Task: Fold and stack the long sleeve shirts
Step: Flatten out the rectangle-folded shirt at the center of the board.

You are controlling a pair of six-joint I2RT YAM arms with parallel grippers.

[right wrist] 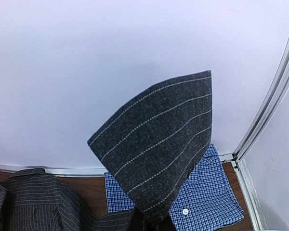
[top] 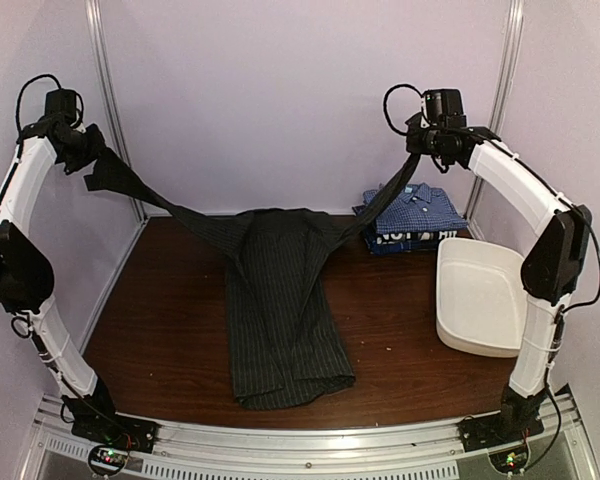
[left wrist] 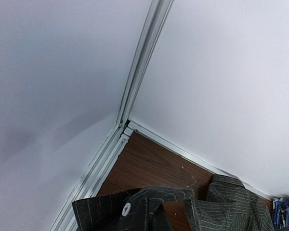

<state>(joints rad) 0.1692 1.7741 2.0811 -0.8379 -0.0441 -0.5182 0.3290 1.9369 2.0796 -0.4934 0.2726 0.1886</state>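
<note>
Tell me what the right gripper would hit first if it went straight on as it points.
Beyond the charcoal sleeve it grips, the right gripper looks aimed at the folded blue checked shirt at the foot of the back wall. Depth is unclear; it might meet the wall instead.

Showing white block lettering along the folded front edge of the navy shirt (top: 410, 238), lying beneath the blue checked shirt (top: 416, 205); letters partly cut off and too small, spelling out nothing certain. Finding no other readable text, label, brand or number.
</note>
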